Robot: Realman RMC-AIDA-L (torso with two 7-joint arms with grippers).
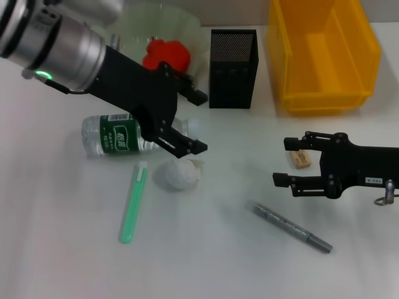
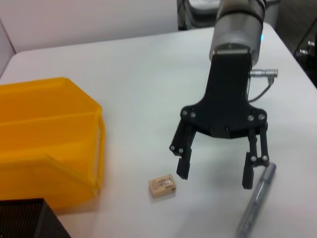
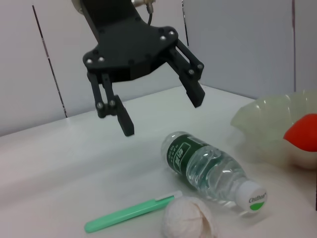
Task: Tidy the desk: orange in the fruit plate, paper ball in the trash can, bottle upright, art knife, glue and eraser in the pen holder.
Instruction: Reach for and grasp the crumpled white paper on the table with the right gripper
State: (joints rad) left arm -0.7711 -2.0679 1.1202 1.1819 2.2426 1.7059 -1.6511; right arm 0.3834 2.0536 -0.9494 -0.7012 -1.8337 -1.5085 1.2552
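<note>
Both of my tools are out over the white surface (image 1: pixel 68 268), and neither grips anything. My left tool (image 1: pixel 194 121) hangs in the air with its fingers spread wide, above the lying bottle (image 1: pixel 118 136) and the paper ball (image 1: pixel 177 173); the right wrist view shows it clear of both, with open space beneath its fingertips (image 3: pixel 126 126). My right tool (image 1: pixel 285 161) sits low on the right side, fingers also spread, with the eraser (image 1: pixel 300 158) lying on the table below them (the left wrist view shows it just outside one finger and not touching either).

Outward from the left tool: the bottle lies on its side, green label up, cap toward the paper ball. The ball rests just beside the bottle's cap end. A green art knife (image 1: pixel 133 202) lies flat near the ball, on the left. Behind the left tool stands the pale fruit plate (image 1: pixel 177 25) with the orange (image 1: pixel 167 55) already in it, though it looks red. Beside the plate stands the black mesh pen holder (image 1: pixel 233 61), upright.

Outward from the right tool: a grey glue stick, pen-shaped, lies at a slant just in front of it. Behind it, at the far right, sits the yellow bin (image 1: pixel 323 53).
</note>
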